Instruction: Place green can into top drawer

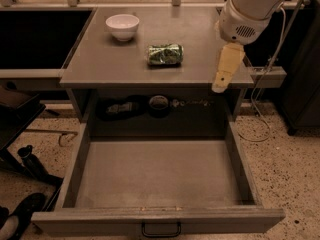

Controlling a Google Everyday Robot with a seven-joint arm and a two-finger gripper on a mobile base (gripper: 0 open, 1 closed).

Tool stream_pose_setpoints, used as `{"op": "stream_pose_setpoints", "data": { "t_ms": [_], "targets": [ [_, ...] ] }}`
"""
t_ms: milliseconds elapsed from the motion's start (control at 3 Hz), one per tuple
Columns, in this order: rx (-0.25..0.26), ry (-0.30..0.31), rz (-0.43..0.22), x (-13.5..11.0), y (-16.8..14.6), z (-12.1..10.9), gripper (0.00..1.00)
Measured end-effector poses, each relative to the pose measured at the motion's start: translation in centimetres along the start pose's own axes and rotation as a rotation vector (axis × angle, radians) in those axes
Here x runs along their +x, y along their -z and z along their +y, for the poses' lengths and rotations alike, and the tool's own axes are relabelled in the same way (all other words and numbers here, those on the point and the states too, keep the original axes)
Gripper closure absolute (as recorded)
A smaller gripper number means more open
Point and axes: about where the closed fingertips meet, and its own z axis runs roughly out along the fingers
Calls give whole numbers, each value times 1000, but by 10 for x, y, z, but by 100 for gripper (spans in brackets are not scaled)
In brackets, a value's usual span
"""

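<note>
**Ana:** Where is the gripper (221, 83) from where you stand?

**Ben:** It hangs just inside the desk's (100, 59) right edge, near the front right corner, pointing down. I see nothing in it. Released or clenched, I cannot tell.

**Ana:** And the green can (165, 54)?

**Ben:** It lies on its side on the desk top, about mid-width and nearer the front edge than the back. It is well apart from the gripper. The top drawer (155, 174) stands pulled wide open below the front edge, and its flat grey floor is bare.

**Ana:** What worries you?

**Ben:** The can is round and its ends face the left and right edges. I reckon a glancing touch would roll it toward the front or back edge. Its skin looks thin, glossy and a little crumpled, so a hard squeeze could crush it and a soft one could let it slip.

**Ana:** And the white bowl (122, 26)?

**Ben:** It is smooth and round, up by the back left corner, well apart from the can. I see little danger there.

**Ana:** Anything else?

**Ben:** The arm's bulky white housing sits over the right edge and might clip it if it swings low. The drawer floor looks hard and matte with low walls, so a can let go from high up could bounce out. The cable (260, 119) trails down past the right edge.
</note>
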Motion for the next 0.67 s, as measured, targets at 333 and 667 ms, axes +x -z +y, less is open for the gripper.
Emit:
{"op": "stream_pose_setpoints", "data": {
  "t_ms": [333, 667],
  "targets": [
    [19, 35, -4, -13, -10, -16, 0],
    [34, 92, -14, -33, -33, -46, 0]
  ]
}}
